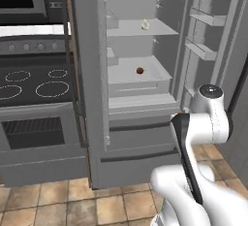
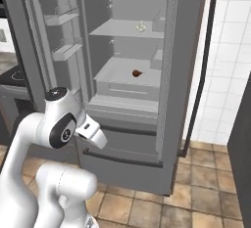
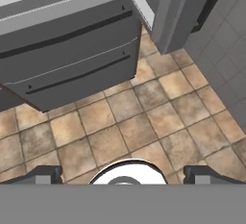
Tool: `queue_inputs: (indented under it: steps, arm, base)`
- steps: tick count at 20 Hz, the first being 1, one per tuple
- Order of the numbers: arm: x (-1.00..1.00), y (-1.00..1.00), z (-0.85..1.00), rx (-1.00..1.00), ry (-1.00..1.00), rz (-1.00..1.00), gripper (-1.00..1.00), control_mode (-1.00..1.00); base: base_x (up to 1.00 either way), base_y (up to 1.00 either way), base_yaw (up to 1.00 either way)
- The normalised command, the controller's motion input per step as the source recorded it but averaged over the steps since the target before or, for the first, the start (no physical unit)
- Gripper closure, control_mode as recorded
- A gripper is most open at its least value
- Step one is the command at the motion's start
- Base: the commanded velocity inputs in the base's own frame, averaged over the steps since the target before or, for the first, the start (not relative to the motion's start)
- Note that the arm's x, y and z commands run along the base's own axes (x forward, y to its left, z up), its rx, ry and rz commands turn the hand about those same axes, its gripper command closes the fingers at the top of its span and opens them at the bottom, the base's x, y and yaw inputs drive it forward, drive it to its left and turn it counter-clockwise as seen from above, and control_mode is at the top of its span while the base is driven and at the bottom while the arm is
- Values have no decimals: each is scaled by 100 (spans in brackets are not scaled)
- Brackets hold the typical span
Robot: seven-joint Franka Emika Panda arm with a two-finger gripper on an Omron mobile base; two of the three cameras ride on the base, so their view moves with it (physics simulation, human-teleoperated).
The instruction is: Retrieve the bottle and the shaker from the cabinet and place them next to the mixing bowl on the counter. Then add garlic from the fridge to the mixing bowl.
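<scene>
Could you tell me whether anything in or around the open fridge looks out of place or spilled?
Nothing stands out: the fridge is open, a pale garlic bulb sits on its upper shelf, a small reddish-brown item below.

One fridge point(image 1: 140, 137), both upper doors open. Inside it, two food items: one pale garlic bulb point(image 1: 145, 24) on the upper shelf and one small reddish-brown item point(image 1: 140, 70) on the shelf below. Two door bins point(image 1: 206, 33) on the right-hand door. Two lower drawer fronts point(image 3: 72, 55), each with one dark handle bar. One black oven point(image 1: 36, 123); four ring burners point(image 1: 36, 82) on its stovetop.
</scene>
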Motion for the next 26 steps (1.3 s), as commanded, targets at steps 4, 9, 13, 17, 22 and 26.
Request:
queue_inputs:
  steps: [4,9,13,17,22,26]
  arm:
    - [0,0,0,0,0,0,-100,100]
    - [0,0,0,0,0,0,-100,100]
    - [0,0,0,0,0,0,-100,100]
    - [0,0,0,0,0,0,-100,100]
    - [0,0,0,0,0,0,-100,100]
    - [0,0,0,0,0,0,-100,100]
  base:
    - [46,-18,0]
    - [44,0,0]
    - [63,0,0]
    - [82,-15,5]
    - [75,-14,5]
    - [72,-14,5]
